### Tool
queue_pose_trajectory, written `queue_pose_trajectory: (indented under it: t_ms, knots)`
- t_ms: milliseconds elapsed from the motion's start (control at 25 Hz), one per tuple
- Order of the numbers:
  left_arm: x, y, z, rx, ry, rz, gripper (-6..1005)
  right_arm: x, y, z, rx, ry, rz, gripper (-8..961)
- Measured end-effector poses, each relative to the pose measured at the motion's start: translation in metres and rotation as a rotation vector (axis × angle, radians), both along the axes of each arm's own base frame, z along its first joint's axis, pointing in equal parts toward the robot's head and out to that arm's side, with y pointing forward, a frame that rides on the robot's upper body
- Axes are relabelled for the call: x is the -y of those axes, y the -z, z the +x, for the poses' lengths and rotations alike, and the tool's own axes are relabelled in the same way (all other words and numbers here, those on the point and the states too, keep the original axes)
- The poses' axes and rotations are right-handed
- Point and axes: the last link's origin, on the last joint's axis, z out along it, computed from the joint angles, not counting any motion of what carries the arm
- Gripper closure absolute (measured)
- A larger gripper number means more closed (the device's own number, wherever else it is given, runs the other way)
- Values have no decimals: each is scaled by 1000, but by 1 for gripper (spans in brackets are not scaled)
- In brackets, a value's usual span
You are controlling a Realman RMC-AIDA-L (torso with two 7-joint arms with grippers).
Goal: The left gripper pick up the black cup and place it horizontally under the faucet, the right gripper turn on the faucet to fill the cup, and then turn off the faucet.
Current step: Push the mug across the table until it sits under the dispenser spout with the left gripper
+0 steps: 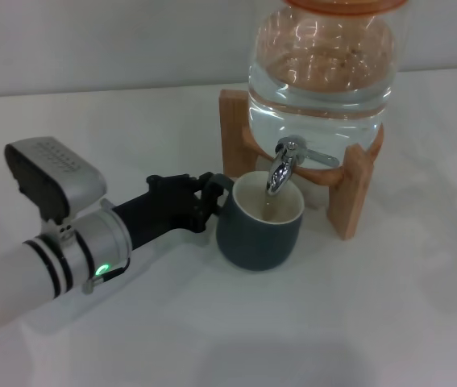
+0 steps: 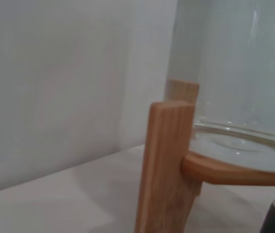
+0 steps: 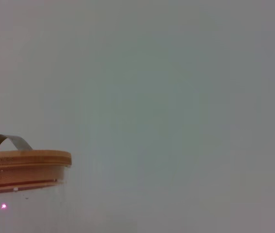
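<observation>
The black cup (image 1: 259, 228) is being set upright on the white table (image 1: 389, 306), its mouth directly below the spout of the faucet (image 1: 283, 167), so any water would fall into the cream interior. The left gripper (image 1: 209, 196) reaches in from the robot's left, its fingers clenched on the cup's loop handle, apparently to bring the cup into place under the spout. The faucet sits on the clear water jar (image 1: 321, 68), which rests in a wooden stand (image 1: 349, 193); the lever points out sideways. No stream can be made out. The right gripper appears in no view. Judgement: cup placement is still under way, and letting go of the cup comes next.
</observation>
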Motion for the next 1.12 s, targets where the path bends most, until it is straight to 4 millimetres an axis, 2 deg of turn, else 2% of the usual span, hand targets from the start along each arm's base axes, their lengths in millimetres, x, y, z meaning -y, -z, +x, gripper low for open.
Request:
queue_pose_trajectory:
  t_ms: [120,320,1120]
  knots:
    - [-3,5,8,-15,11,-13,854,0,0,0,2,1,1,130]
    - [-4,7,11,-27,20,-21,855,0,-2,1,6,3,2,130]
    - [4,12,7,-49,21,-78,853,5,-4,5,0,21,8,131]
